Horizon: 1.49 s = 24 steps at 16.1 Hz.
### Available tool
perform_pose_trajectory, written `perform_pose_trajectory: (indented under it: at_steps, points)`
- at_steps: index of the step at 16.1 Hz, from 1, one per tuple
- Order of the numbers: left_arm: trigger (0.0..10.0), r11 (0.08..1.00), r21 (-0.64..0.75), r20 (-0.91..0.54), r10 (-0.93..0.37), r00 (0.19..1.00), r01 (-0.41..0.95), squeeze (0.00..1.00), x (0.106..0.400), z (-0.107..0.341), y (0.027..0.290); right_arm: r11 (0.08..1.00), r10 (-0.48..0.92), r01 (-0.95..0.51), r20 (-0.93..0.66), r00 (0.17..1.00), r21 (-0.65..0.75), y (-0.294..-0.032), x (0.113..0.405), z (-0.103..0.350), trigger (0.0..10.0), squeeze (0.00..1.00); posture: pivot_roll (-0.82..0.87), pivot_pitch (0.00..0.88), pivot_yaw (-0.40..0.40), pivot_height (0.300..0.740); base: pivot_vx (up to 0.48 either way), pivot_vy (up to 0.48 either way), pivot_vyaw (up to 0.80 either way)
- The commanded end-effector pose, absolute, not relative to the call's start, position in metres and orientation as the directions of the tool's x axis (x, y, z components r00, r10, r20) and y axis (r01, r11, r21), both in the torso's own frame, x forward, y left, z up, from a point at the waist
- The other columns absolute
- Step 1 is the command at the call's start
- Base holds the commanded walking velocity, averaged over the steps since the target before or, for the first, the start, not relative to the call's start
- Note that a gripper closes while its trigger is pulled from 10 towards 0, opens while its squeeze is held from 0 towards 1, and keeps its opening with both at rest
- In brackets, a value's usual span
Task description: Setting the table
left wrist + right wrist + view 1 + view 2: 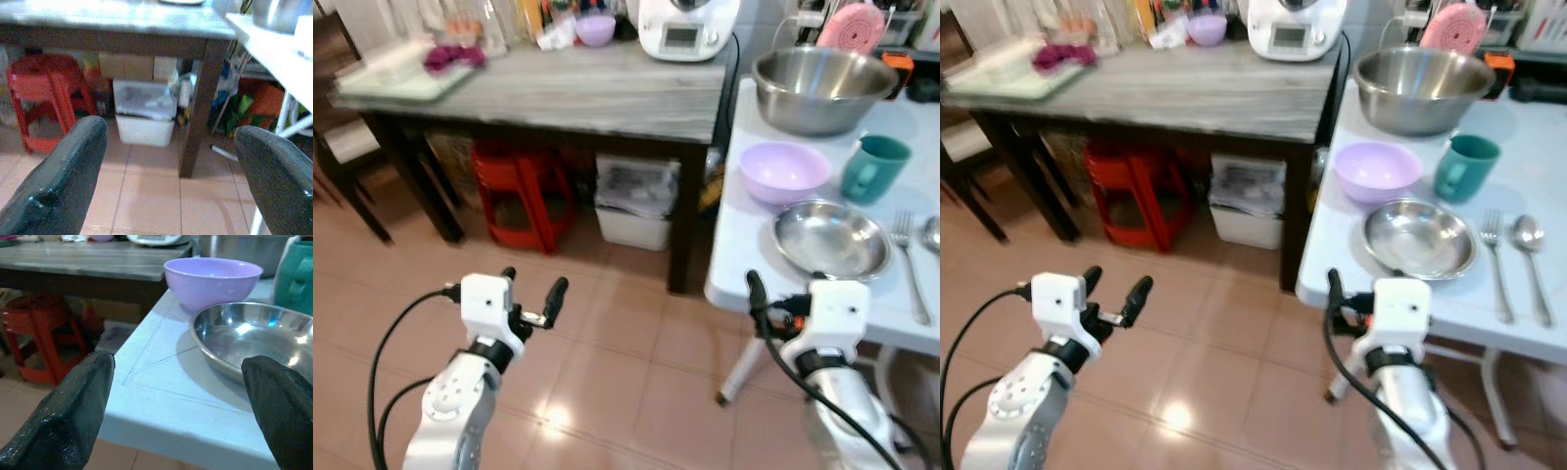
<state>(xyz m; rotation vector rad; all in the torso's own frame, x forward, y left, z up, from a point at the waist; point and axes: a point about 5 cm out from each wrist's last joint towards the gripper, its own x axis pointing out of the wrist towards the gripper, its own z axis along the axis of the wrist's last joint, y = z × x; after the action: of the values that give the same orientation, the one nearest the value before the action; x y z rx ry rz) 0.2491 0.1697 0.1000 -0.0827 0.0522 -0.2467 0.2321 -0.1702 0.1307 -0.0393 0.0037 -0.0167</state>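
Counting on the white table (1351, 284): one steel plate (1420, 238), one lilac bowl (1378, 169), one teal mug (1465, 167), one big steel bowl (1422, 88), one fork (1496, 262) and one spoon (1531, 264) lying beside the plate, handles pointing toward the robot. Standing on pinkish tiles beside a grey-topped table (607, 93). Holding both the left gripper (533, 294) and right gripper (181, 401) spread wide, grasping nothing

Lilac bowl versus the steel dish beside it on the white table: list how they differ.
The lilac bowl is matte, opaque plastic; the steel dish is shiny, mirror-like metal. The lilac bowl is deeper with steep walls; the steel dish is shallow and wider. The lilac bowl sits farther back; the steel dish lies nearer the table's front edge, just ahead of the right gripper. Both are round, upright and empty.
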Motion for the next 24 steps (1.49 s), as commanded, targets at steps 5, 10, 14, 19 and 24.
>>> perform_pose_trajectory:
  at_steps: [5, 10, 14, 19, 24]
  points:
    - [10.0, 0.973, -0.070, -0.045, -0.224, 0.973, 0.221, 0.00, 0.251, 0.101, 0.174, 0.996, -0.039, 0.040, 0.009, 0.999, -0.083, -0.172, 0.236, 0.136, 10.0, 0.00, -0.18, 0.091, 0.078, 0.740, 0.000, -0.480, 0.00]
    - [10.0, 0.974, -0.074, -0.022, -0.215, 0.976, 0.213, 0.00, 0.254, 0.104, 0.173, 0.985, -0.054, 0.057, 0.024, 0.998, -0.161, -0.170, 0.241, 0.138, 10.0, 0.00, -0.18, 0.090, 0.080, 0.740, 0.000, -0.356, 0.00]
    - [10.0, 0.970, -0.082, 0.002, -0.227, 0.974, 0.227, 0.00, 0.256, 0.106, 0.171, 0.982, -0.048, 0.060, 0.071, 0.996, -0.180, -0.171, 0.245, 0.142, 10.0, 0.00, -0.19, 0.095, 0.082, 0.740, 0.000, 0.000, 0.00]
    - [10.0, 0.962, -0.096, 0.019, -0.255, 0.967, 0.256, 0.00, 0.258, 0.108, 0.165, 0.993, 0.048, -0.039, 0.073, 0.996, -0.115, -0.159, 0.242, 0.144, 10.0, 0.00, -0.20, 0.100, 0.084, 0.740, 0.000, 0.000, 0.00]
    - [10.0, 0.956, -0.107, 0.028, -0.273, 0.962, 0.274, 0.00, 0.259, 0.109, 0.161, 0.988, 0.064, -0.051, 0.086, 0.994, -0.146, -0.159, 0.244, 0.148, 10.0, 0.00, -0.20, 0.099, 0.078, 0.740, 0.000, 0.000, 0.00]
